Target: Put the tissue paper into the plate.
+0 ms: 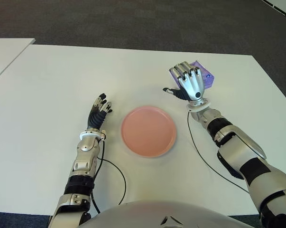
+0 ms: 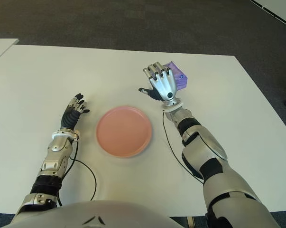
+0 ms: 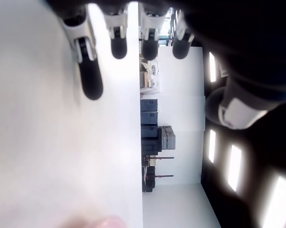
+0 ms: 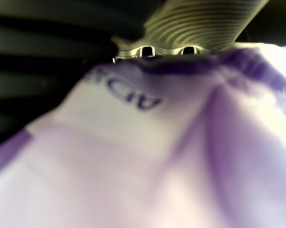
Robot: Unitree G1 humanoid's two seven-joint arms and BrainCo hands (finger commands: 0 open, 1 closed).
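A purple tissue pack [image 1: 207,75] is seen above the white counter [image 1: 52,95], at about 1 o'clock from the pink plate [image 1: 148,131] and apart from it. The right hand [image 1: 188,81] is laid over the pack, its fingers [image 1: 183,70] curled across the pack's top and its thumb stretched out toward 9 o'clock, beside the pack. In the right wrist view the frame is filled by the pack's purple-and-white wrapper [image 4: 147,156], pressed close under the palm. The pack is gripped by the right hand and is lifted off the counter.

The plate is seen at the middle of the counter, between the two forearms, and nothing is held in it.

The left hand [image 1: 98,110] is shown at 9 o'clock from the plate, just beside its rim but not touching it. Its fingers [image 3: 88,71] are extended and relaxed, and nothing is held in them; in the left wrist view they are seen stretched out over the bare counter surface.

A black cable [image 1: 116,173] is seen on the counter by the left forearm, and another by the right forearm.
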